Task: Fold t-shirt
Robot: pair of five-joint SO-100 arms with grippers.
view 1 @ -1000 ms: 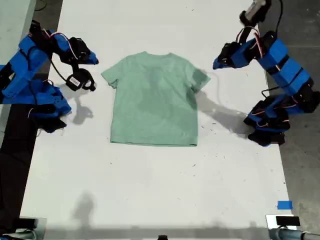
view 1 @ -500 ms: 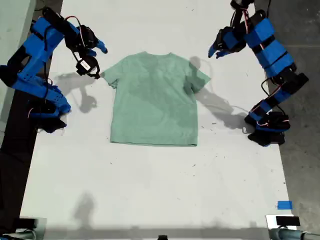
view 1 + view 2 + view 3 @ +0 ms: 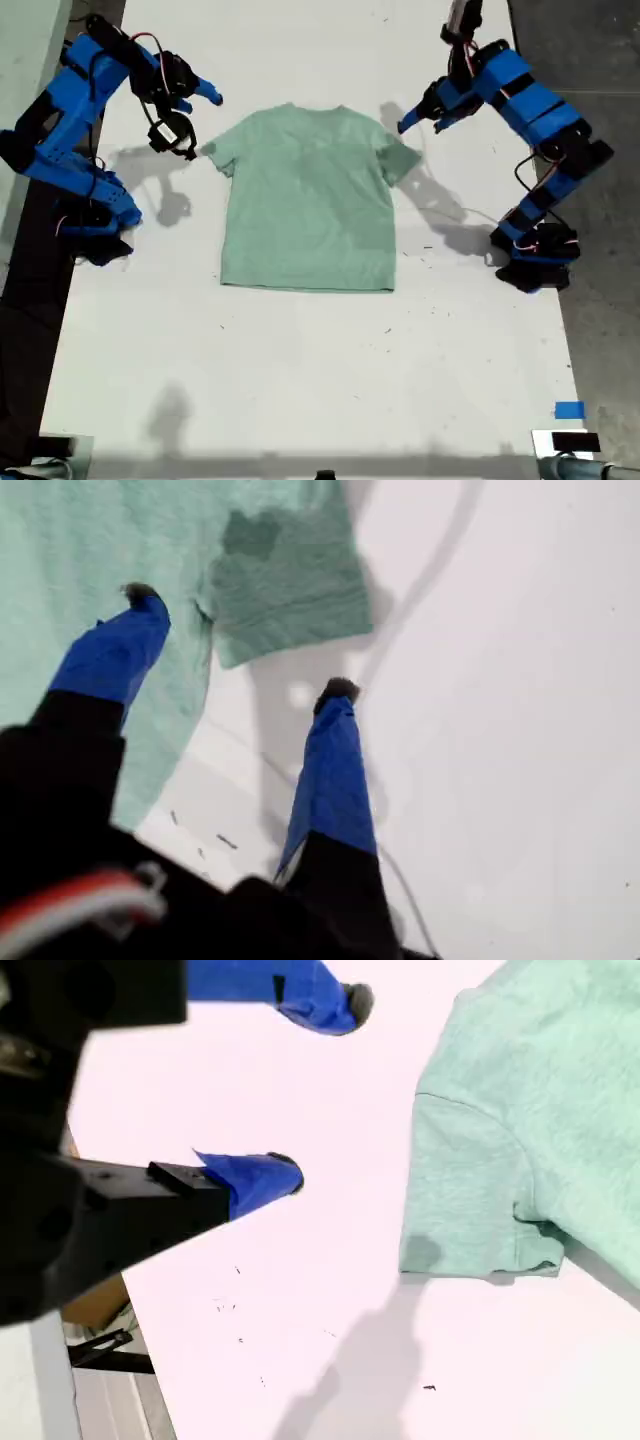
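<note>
1. The table [image 3: 300,380] is a long white board, its bare top flecked with small dark specks. Grey floor lies beyond it on the exterior view's right, and a dark strip runs along its edge on the exterior view's left.
2. The t-shirt [image 3: 308,198] lies flat and unfolded on the table, collar toward the far end, both sleeves spread out.
3. On the shirt's side toward the exterior view's left, my second gripper [image 3: 205,95] hangs above bare table, just off that sleeve and not touching it. Its fingers are apart and hold nothing.
4. On the shirt's other side, my first gripper [image 3: 410,122] hangs near the other sleeve, fingers apart and holding nothing.
5. A blue tape square [image 3: 569,410] sits on the table well away from the shirt's hem, toward the near corner on the exterior view's right.
6. Only the first wrist view shows how my first gripper [image 3: 240,645] straddles things: one fingertip [image 3: 135,595] is over the shirt [image 3: 70,540] body, the other over white table, with the sleeve's hem in the gap between.
7. Only the second wrist view shows the clear strip of table between my second gripper [image 3: 320,1090] and the sleeve [image 3: 470,1200], and a brown object [image 3: 95,1305] past the table edge that I cannot identify.
</note>
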